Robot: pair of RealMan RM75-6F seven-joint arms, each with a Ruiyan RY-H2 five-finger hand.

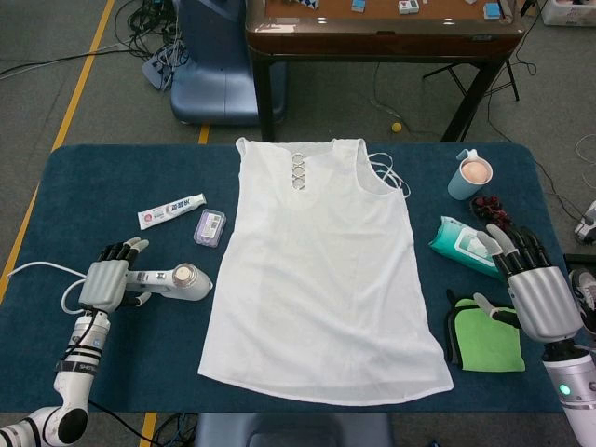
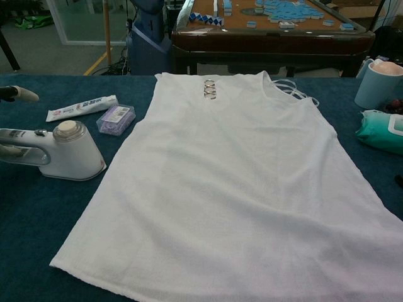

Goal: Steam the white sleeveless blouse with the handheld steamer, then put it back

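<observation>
1. The left hand (image 1: 110,281) sits over the handle end of the steamer (image 1: 175,280) near the front left of the tabletop (image 1: 93,186). Its fingers look loosely spread above the handle; they have not closed around it.
2. A good grasp here likely means wrapping the handle fully, well behind the round cap, so the steamer does not tip on lifting. Its white cord (image 1: 37,270) trails off to the left and could drag.
3. The right hand (image 1: 535,296) hovers spread and holding nothing above the green cloth (image 1: 491,340) at the front right. It should stay clear of the blouse for now.
4. The blouse (image 1: 321,270) lies flat in the middle, its hem toward the robot and its neckline far. The steamer lies just beside its left edge, so only a short sideways carry seems needed.
5. Farther back, the tube (image 1: 171,210) and small purple box (image 1: 209,227) lie beyond the steamer, so the lift should avoid them.
</observation>
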